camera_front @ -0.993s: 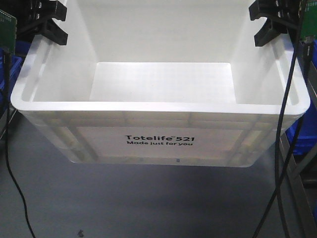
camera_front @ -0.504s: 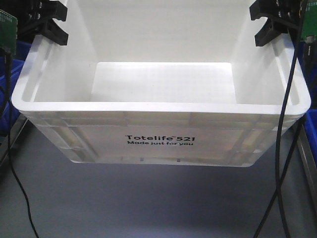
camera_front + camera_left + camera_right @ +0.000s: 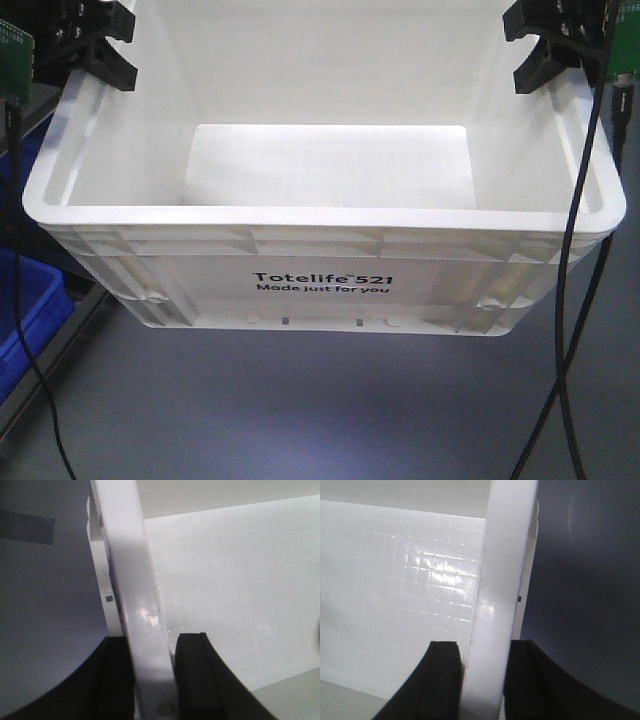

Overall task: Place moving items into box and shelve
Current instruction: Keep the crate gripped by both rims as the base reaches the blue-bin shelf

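The white box, printed "Totelife 521", hangs above the grey floor, held at its two far corners. My left gripper is shut on the left rim, one finger inside the wall and one outside. On the opposite side my right gripper is shut on the right rim the same way. In the wrist views the left gripper and the right gripper both clamp the white wall. The part of the box's inside that shows is bare. The moving items are out of view.
A blue bin sits low at the left beside a metal rail. Black cables hang down on the right and a thinner cable on the left. Grey floor lies under the box.
The box stays in both grips while the surroundings shift: the blue bins on the right have left the view and the blue bin on the left has slid down to the lower left.
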Robot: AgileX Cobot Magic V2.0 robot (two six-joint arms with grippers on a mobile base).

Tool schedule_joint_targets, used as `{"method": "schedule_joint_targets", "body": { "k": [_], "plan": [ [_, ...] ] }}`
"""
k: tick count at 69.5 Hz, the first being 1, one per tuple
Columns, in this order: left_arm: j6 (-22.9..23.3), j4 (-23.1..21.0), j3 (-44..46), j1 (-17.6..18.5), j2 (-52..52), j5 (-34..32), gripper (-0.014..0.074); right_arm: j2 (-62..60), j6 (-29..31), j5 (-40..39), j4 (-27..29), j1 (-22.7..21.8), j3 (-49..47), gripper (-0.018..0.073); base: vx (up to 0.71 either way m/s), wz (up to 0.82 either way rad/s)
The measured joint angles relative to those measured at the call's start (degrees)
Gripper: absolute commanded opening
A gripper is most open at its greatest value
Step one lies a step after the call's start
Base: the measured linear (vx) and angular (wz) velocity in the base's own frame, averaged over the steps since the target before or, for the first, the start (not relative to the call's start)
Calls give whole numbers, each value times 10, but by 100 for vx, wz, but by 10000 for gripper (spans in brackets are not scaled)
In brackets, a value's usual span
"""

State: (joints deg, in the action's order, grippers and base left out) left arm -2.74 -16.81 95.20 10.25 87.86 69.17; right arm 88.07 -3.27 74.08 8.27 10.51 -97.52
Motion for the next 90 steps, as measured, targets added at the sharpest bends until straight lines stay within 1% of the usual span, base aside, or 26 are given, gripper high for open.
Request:
{"method": "schedule_joint_targets", "body": {
  "k": [24,47,90],
  "plan": [
    [0,0,0,0,0,0,-4,0,0,0,0,0,0,-4,21,54],
    [0,0,0,0,0,-1,-4,0,0,0,0,0,0,-4,12,39],
    [0,0,0,0,0,0,-4,0,0,0,0,0,0,-4,-6,36]
  ]
}}
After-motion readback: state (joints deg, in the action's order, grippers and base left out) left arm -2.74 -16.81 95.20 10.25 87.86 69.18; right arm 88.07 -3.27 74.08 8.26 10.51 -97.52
